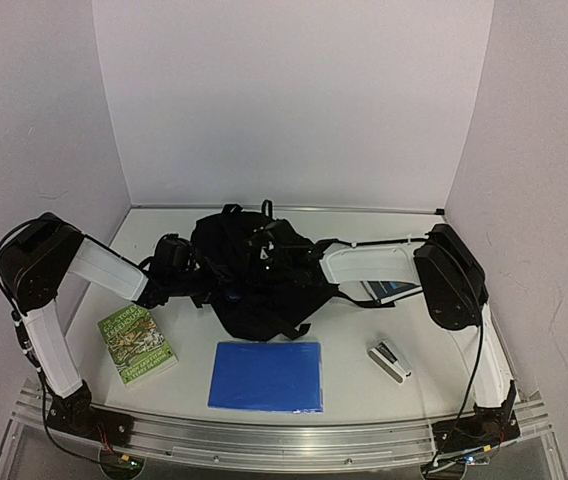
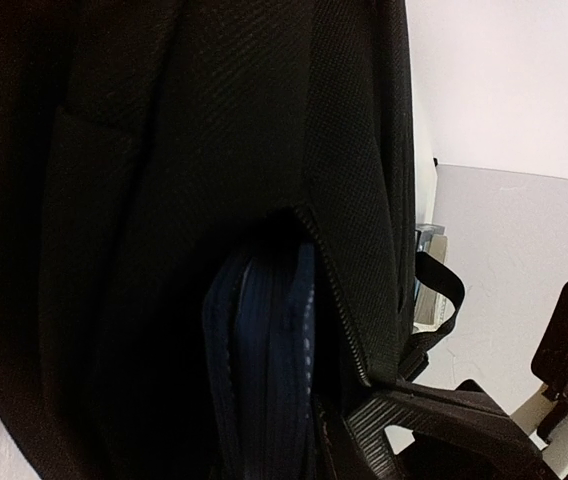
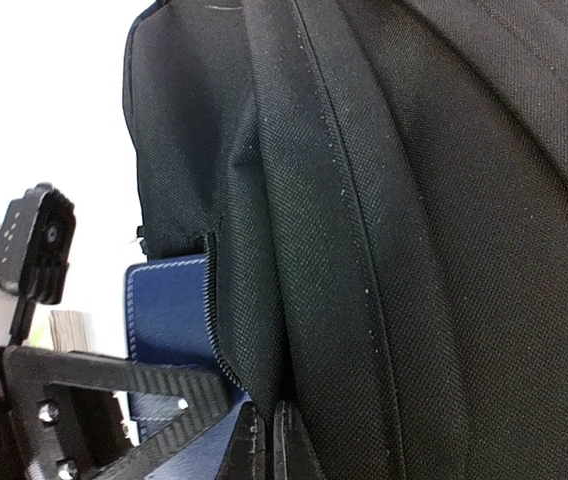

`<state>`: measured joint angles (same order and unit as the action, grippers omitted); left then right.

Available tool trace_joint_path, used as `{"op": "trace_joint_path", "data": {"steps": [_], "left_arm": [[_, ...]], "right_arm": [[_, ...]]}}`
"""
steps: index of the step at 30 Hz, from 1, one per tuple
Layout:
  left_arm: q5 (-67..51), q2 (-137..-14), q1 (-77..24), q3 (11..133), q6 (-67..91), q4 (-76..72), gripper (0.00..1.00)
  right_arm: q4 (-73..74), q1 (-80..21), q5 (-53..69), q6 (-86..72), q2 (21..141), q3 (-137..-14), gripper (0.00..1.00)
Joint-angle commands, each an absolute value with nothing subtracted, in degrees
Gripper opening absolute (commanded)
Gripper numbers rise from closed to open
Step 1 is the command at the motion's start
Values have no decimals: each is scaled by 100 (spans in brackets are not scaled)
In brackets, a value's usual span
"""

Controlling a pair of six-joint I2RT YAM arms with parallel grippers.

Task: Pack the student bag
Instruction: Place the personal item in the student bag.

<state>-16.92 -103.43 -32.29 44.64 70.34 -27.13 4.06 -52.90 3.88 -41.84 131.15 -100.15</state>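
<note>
Student bag lay slumped on the table, between the two arms and toward the back wall. Left arm reached in from the bag's left with its elbow raised and forearm sloping down, the left gripper against the bag's left flank. Right arm came in from the bag's right, forearm near level, the right gripper on the bag's upper middle. In the right wrist view the fingertips were pressed together with only a hairline between them, right at the bag's seam; whether they nipped cloth or a zip pull could not be made out. In the left wrist view only one finger showed, the open zip edge running down to it. The other finger was hidden behind black cloth, so pinching or merely touching could not be told. Inside the opening sat a dark blue thing, mostly covered by the bag, its kind unclear. In front of the bag lay a blue folder, in front and to the left a green book, in front and to the right a small white and black object too small to name. A teal-covered item to the bag's right was half hidden under the right forearm.
</note>
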Motion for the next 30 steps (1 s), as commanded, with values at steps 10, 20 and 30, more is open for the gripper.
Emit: {"op": "trace_joint_path", "data": {"steps": [10,20,30], "left_arm": [[-1705,-10312,-3261,4791,6402,-2612,39],[-1254,-9630,-3264,4919,5643,-854,57],[-1281,-9860,-3323,5099,5653,-758,25]], "right_arm": [[-308,-5334,745,-4293,12431,-9837,0],[-309,-5330,750,-4206,12445,-9868,0],[-309,-5333,801,-4194,12436,-9854,0]]}}
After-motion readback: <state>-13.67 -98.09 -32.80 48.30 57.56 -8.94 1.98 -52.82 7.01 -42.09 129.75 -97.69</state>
